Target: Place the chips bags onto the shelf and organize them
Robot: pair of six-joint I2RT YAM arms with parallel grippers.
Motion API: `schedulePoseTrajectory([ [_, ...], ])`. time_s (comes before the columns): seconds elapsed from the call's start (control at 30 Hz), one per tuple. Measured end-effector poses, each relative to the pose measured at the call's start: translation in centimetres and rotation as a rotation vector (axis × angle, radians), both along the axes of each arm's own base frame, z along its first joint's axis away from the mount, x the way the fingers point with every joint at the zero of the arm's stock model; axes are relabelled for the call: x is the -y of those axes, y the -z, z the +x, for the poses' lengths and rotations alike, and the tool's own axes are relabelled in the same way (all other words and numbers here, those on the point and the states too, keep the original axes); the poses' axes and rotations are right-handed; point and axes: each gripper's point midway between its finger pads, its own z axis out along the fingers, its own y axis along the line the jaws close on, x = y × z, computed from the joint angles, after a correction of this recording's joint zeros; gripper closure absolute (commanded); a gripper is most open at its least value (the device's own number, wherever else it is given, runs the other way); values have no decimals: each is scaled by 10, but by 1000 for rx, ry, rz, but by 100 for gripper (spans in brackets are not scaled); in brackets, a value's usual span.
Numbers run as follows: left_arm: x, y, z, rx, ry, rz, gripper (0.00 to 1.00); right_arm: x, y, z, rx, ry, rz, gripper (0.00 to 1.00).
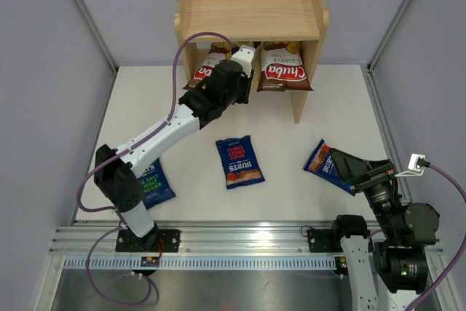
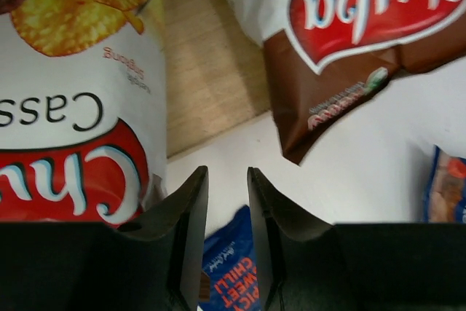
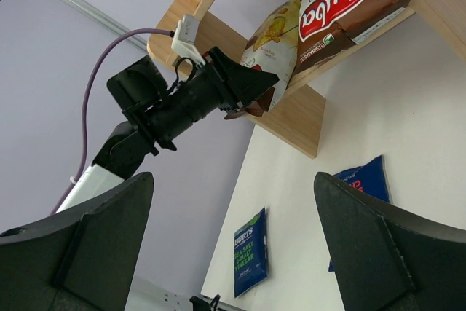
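Two brown Chuba chips bags stand in the lower tier of the wooden shelf, one on the left and one on the right. My left gripper hovers just in front of the left bag's lower edge. In the left wrist view its jaws stand a narrow gap apart with nothing between them, the left Chuba bag beside them. Three blue Burts bags lie flat on the table: middle, left, right. My right gripper is wide open over the right one.
The shelf's top tier holds nothing. A bare strip of shelf board shows between the two Chuba bags. The left arm stretches diagonally across the table's left half. Grey walls enclose the table on the left and right.
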Motion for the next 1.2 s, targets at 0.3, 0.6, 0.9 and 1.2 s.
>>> schedulePoseTrajectory([
  [0.3, -16, 17, 43, 70, -191, 138, 74, 0, 0, 0, 2, 1, 0, 1],
  [0.6, -25, 15, 73, 139, -371, 209, 76, 0, -1, -4, 16, 3, -1, 1],
  [0.9, -27, 15, 96, 165, -495, 229, 81, 2, -3, -6, 20, 12, -5, 1],
  [1.2, -36, 25, 85, 195, -509, 190, 80, 3, -5, -8, 34, 20, -6, 1],
])
